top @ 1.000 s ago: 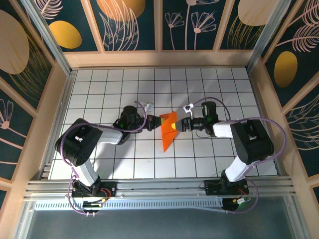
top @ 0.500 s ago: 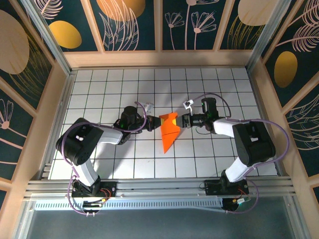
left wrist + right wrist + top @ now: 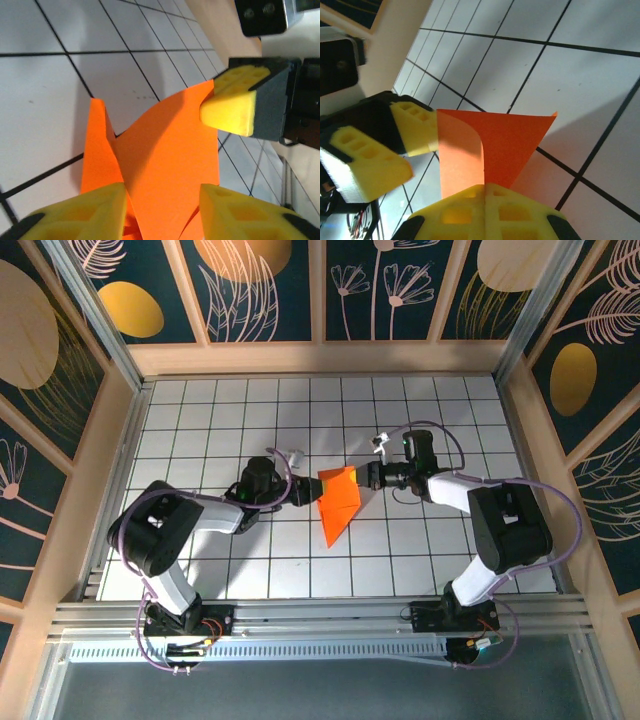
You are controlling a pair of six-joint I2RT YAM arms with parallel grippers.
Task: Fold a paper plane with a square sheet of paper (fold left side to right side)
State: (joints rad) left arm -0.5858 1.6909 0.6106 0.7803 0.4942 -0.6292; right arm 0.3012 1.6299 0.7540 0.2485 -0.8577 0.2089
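**Item:** thin, bright orange paper sheet [image 3: 338, 502], part-folded. Wide far end is tapering to a point toward the arm bases. It is sitting approx. mid white gridded tabletop [image 3: 200, 410], directly between the two grippers. Layers aren't lying flat. In left wrist view one narrow flap is standing up beside the main panel. In right wrist view a layer is curling over w/ a soft rounded bend, not a sharp crease.

**Handling (est.):**
- V. light and thin; limp across open spans, stiffer along existing creases.
- Smooth face, so prob. sliding on the tabletop if pushed w/o a hold-down.
- Hard pinching or dragging is likely risking a stray crease or a tear, and marks prob. aren't coming out.

**Best hold pts:** an edge or corner, all layers together, close to a crease. Not mid-panel, where it is apt to buckle.

**Right gripper** [image 3: 366, 477]: closed on the sheet's far right edge. Right wrist view is showing its yellow pads [image 3: 460, 215] meeting, w/ the paper running into the seam between them.

**Left gripper** [image 3: 308, 490]: jaws are standing apart, straddling the sheet's left side. Its yellow fingers [image 3: 80, 215] are sitting either side of the paper, nothing clamped. Can't tell if either is touching it.

**Judgement:** for the left-to-right fold, the raised left flap is looking like the natural place to take hold.
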